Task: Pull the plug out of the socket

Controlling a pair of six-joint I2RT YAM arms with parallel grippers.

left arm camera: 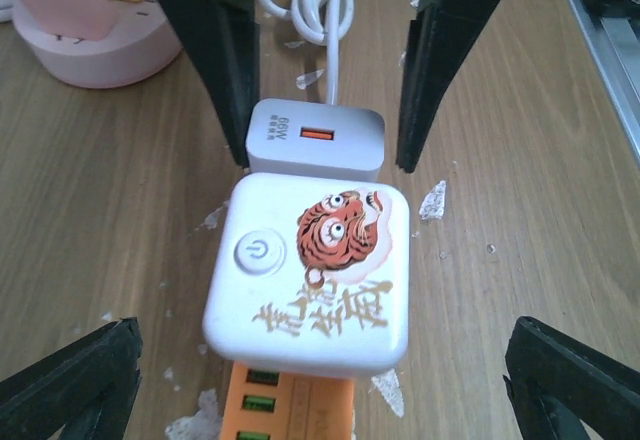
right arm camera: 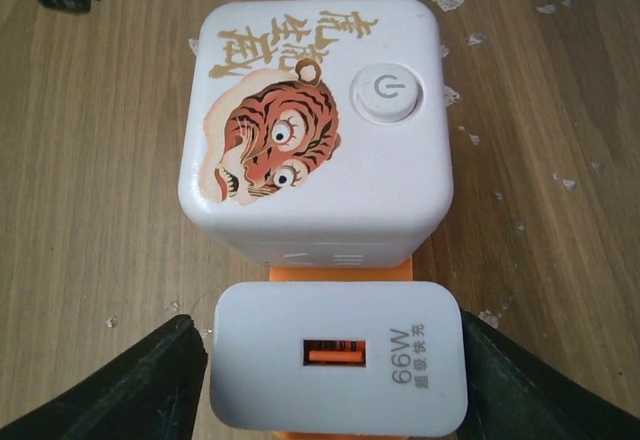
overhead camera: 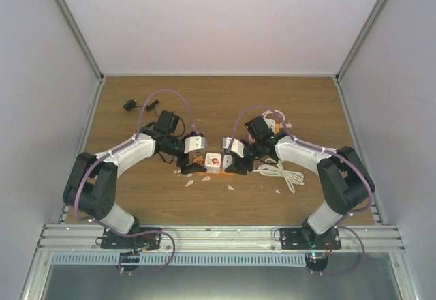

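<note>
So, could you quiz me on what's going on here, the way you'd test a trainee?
1. True or false: the charger sits plugged into the side of the white tiger cube.
2. What do the right arm's fingers flank? A: the cube. B: the charger. C: nothing.
3. Fill in: the left arm's fingers stand wide ___, one on each side of the cube and clear of it.
Key: 1 false; 2 B; 3 open.
</note>
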